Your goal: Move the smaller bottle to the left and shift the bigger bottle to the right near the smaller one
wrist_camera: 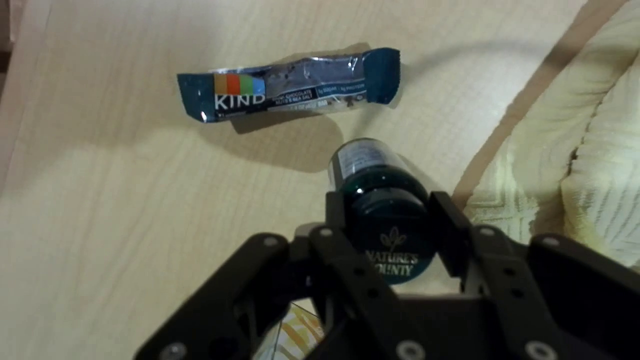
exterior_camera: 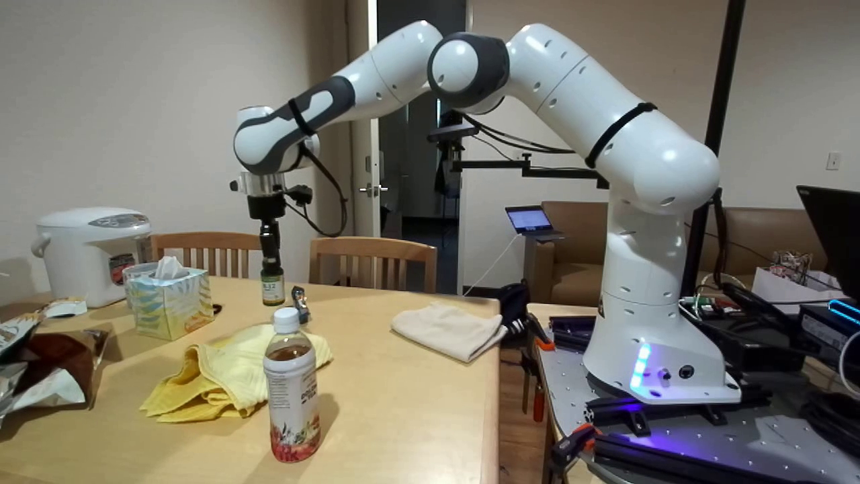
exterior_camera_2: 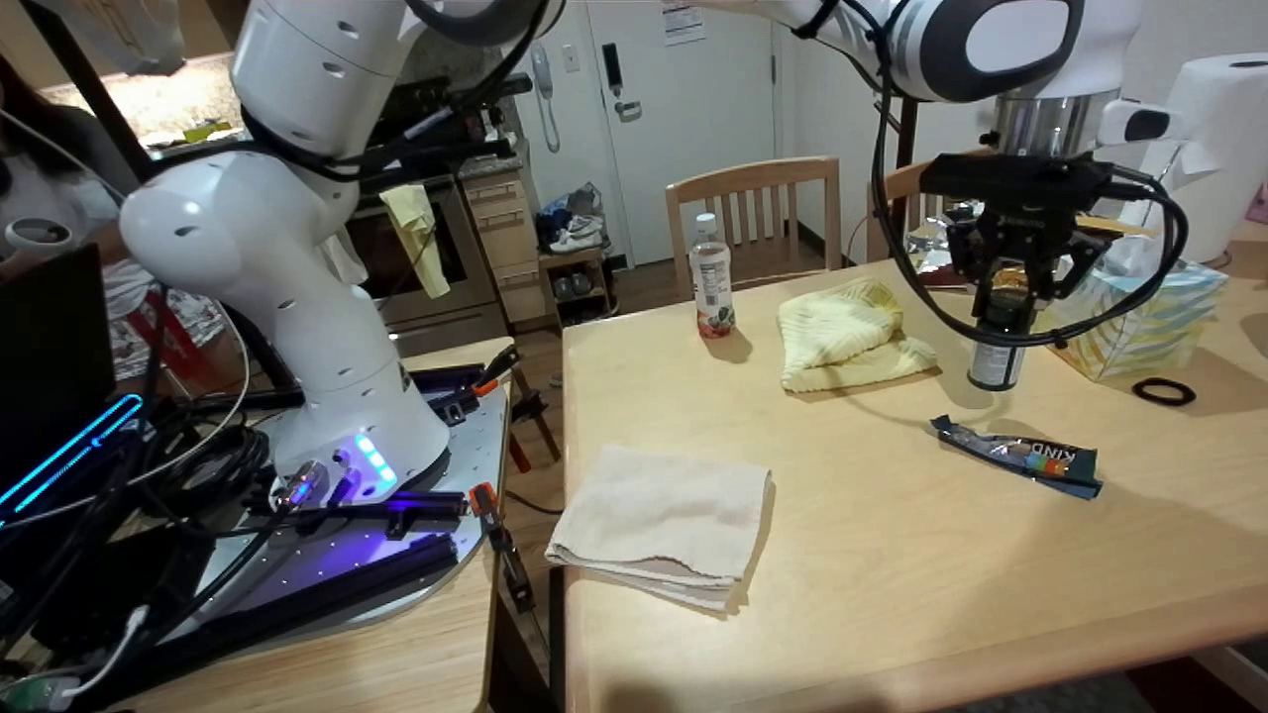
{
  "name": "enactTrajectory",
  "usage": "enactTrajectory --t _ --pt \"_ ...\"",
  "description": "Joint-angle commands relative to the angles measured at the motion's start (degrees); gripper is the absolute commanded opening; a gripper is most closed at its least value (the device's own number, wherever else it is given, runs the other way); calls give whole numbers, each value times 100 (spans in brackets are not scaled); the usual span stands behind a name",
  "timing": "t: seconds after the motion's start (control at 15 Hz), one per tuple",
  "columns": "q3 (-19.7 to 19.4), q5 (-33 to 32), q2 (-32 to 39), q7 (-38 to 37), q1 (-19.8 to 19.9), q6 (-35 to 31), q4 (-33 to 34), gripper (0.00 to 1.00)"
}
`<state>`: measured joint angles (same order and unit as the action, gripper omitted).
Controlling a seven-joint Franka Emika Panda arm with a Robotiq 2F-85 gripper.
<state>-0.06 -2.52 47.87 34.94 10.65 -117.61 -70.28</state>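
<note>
My gripper (wrist_camera: 389,220) pointed down over the wooden table (exterior_camera_2: 872,525), its fingers (wrist_camera: 450,232) clamped on the smaller bottle (wrist_camera: 377,172), one on each side at the dark capped end. I held that bottle roughly upright, cap at the top, its printed label showing below my grip; whether its base touched the table, I could not tell. In the wrist view, a KIND snack bar (wrist_camera: 295,87) lay near it, flat on the table. The bigger bottle (exterior_camera: 293,396) stood upright with its white cap on and red at the foot of its label, well apart from the one in my grasp, and in both exterior views a crumpled yellow cloth (exterior_camera_2: 842,332) lay between the two. A tissue box (exterior_camera_2: 1139,322) stood near the smaller bottle, with a black ring (exterior_camera_2: 1139,396) lying beside the box. In both exterior views a folded beige cloth (exterior_camera_2: 669,510) lay by the table's edge, well away from my fingers.
</note>
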Motion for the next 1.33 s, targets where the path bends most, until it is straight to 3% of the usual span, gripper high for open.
enactTrajectory --t 0.0,0.27,0.87,1.13,1.27 --pt "342 9 -512 1135 282 -103 -618 20" --pt "404 -22 -787 2359 397 -24 -1087 20" --pt "151 -440 -1544 4860 364 -18 -2350 20" --pt "6 -938 -2093 5640 302 -534 -3197 20" --pt "-3 -1006 -2365 6099 400 -1197 -3739 20"
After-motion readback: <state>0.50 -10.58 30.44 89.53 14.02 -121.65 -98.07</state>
